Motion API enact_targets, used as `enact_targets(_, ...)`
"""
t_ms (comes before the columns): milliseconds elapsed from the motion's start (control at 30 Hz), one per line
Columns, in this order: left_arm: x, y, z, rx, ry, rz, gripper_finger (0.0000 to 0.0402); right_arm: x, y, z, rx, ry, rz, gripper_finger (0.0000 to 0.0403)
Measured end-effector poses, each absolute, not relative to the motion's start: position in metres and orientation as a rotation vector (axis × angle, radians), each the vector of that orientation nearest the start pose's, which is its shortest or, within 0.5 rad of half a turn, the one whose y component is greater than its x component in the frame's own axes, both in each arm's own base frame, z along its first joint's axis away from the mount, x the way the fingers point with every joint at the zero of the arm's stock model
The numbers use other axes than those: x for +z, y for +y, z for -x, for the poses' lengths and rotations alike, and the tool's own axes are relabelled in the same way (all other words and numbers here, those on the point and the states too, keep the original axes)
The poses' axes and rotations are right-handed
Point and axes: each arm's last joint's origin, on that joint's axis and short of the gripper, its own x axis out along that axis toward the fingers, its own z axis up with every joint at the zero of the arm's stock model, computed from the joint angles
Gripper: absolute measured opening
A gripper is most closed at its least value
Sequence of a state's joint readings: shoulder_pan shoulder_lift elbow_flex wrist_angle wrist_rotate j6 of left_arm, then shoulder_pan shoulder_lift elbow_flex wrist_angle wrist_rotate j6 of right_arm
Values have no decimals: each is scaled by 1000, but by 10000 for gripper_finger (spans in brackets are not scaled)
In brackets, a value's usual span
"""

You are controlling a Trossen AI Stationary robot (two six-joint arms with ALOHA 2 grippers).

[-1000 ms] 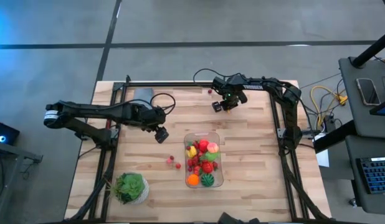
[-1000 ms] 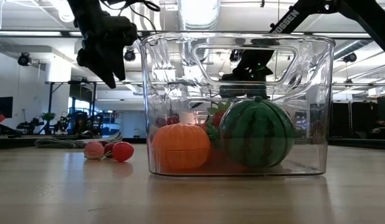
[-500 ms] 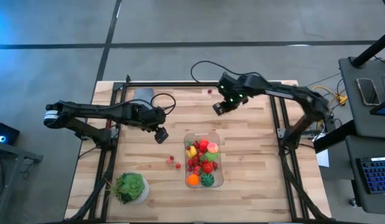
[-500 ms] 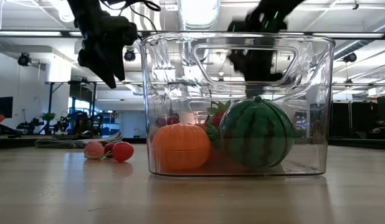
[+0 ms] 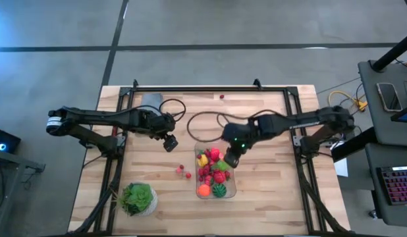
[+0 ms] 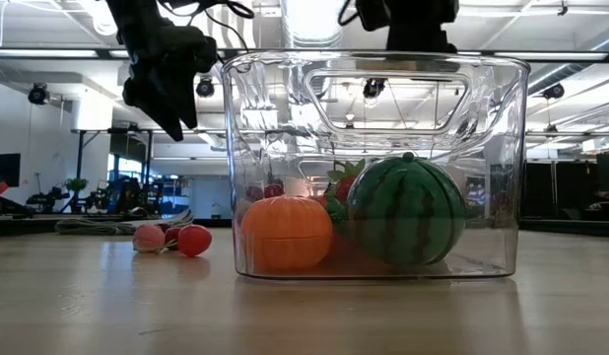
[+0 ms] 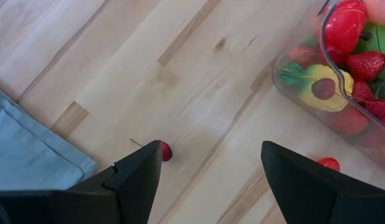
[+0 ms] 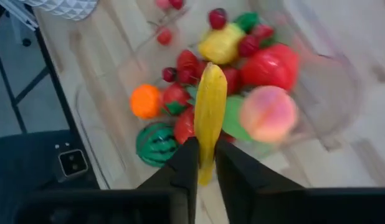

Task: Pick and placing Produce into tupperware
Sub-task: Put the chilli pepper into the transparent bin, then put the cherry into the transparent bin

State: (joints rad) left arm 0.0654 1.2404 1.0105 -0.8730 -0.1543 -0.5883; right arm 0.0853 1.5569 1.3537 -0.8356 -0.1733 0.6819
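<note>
Grey concrete floor is surrounding a pale wooden table that is filling the middle of the high view. Just below centre, a clear tub is sitting on the wood, holding a heap of produce: an orange and a striped green ball at its lower end, with red, yellow and pink pieces above them. In the low view the same orange and ball are resting against the tub's near wall. The right gripper is hanging over the tub's upper right corner, its fingers clamped on a banana; the right wrist view is showing that yellow piece pinched between them above the heap, though blur is making it hard to judge how high. The left gripper is hovering at centre left of the high view, left of the tub, its fingers standing apart with nothing between them. A few loose berries are lying on the wood between that gripper and the tub, and one more berry is lying near the top edge. A folded cloth is lying at upper left, and a potted plant is standing at lower left.
</note>
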Motion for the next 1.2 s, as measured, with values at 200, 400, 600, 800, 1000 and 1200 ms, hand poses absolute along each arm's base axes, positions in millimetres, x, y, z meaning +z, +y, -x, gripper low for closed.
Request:
enact_targets(200, 269, 19, -228, 520, 1020, 481, 260, 282, 40, -330, -119, 1068, -702, 139)
enact_targets(400, 264, 20, -224, 555, 1062, 460, 260, 292, 35, -325, -171, 1037, -794, 212)
enact_targets(600, 239, 20, -217, 594, 1024, 493, 260, 305, 33, -313, -195, 1010, -813, 232)
enact_targets(800, 204, 19, -204, 611, 1073, 545, 260, 316, 33, -303, -185, 988, -826, 233)
enact_targets(1000, 182, 19, -203, 643, 1070, 580, 260, 334, 30, -290, -161, 912, -833, 233)
enact_targets(1200, 170, 23, -213, 655, 992, 602, 260, 347, 29, -280, -139, 859, -839, 233)
